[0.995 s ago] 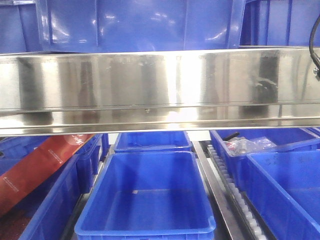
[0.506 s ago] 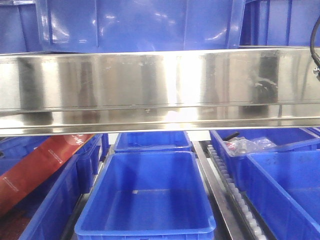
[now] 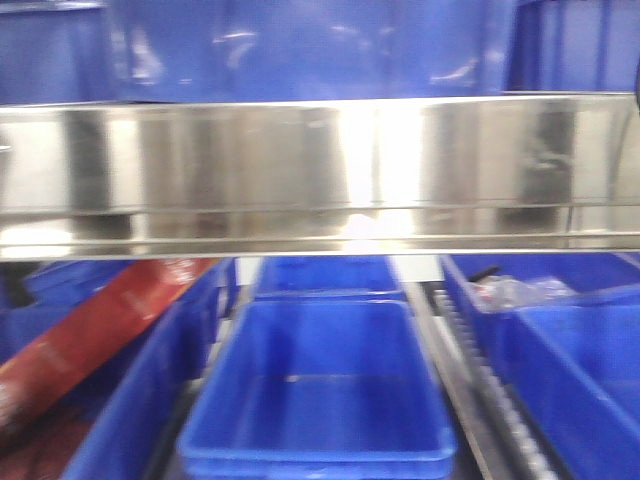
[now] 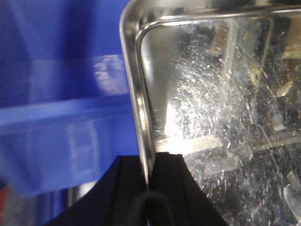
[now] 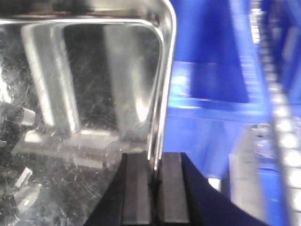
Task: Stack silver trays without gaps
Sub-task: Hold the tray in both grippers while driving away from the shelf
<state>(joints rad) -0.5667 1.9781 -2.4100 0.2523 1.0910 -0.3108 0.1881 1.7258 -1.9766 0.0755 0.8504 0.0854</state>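
Observation:
A silver tray point(image 4: 211, 117), scratched and shiny with a rolled rim, fills the right of the left wrist view. My left gripper point(image 4: 149, 162) is shut on its left rim, one black finger on each side of the edge. In the right wrist view a silver tray point(image 5: 84, 94) fills the left side, and my right gripper point(image 5: 154, 162) is shut on its right rim in the same way. I cannot tell whether more than one tray is held. The front view shows neither trays nor grippers.
A long steel shelf beam point(image 3: 320, 170) crosses the front view, with blue bins above it. Below stand open blue bins point(image 3: 320, 390), a red box point(image 3: 100, 330) at the left, a roller track point(image 3: 480, 390) and a clear bag point(image 3: 520, 292). Blue bins sit beyond the tray point(image 4: 61, 132).
The front view has turned blurry and everything in it has slid a little to the right, so the camera has moved. No tray or gripper has come into that view.

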